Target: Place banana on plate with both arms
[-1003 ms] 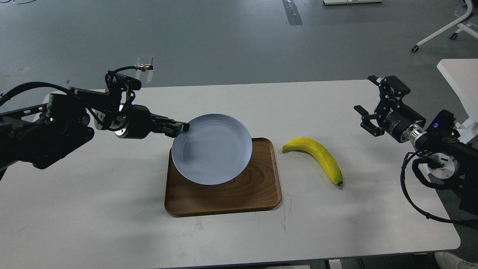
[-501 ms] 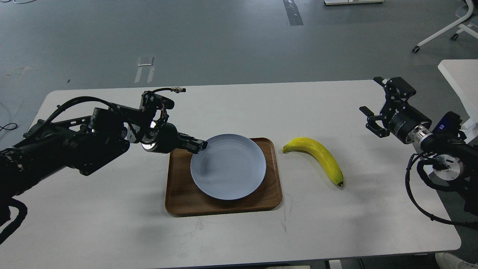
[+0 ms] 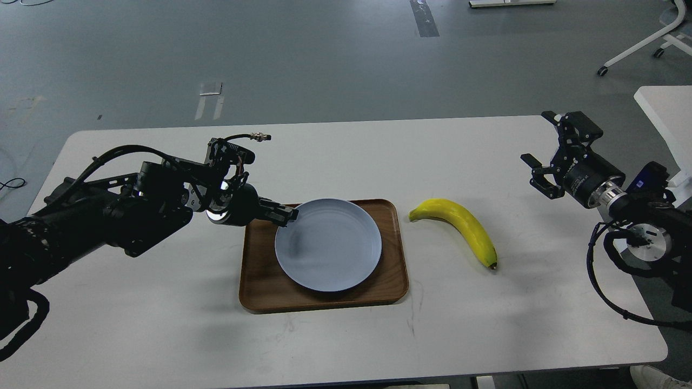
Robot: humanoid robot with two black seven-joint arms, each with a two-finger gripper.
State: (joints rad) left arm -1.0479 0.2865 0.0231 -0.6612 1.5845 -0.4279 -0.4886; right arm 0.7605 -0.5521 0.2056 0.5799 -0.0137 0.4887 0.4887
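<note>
The pale blue-grey plate (image 3: pixel 328 245) lies inside the brown wooden tray (image 3: pixel 323 294) at the table's middle. My left gripper (image 3: pixel 287 214) is at the plate's upper-left rim, its fingers closed on that rim. The yellow banana (image 3: pixel 462 227) lies on the table to the right of the tray, green stem end to the left, dark tip toward the front right. My right gripper (image 3: pixel 541 150) hovers open and empty near the table's right edge, well to the right of the banana and apart from it.
The white table (image 3: pixel 162 324) carries only the tray, plate and banana. Another white table corner (image 3: pixel 667 108) stands at the far right. A chair base with castors (image 3: pixel 649 46) is on the grey floor behind.
My left arm has lowered the plate from a tilted, raised pose until it lies flat in the tray, shifting slightly left at the end. My right gripper has moved slightly right. The banana has not moved.
</note>
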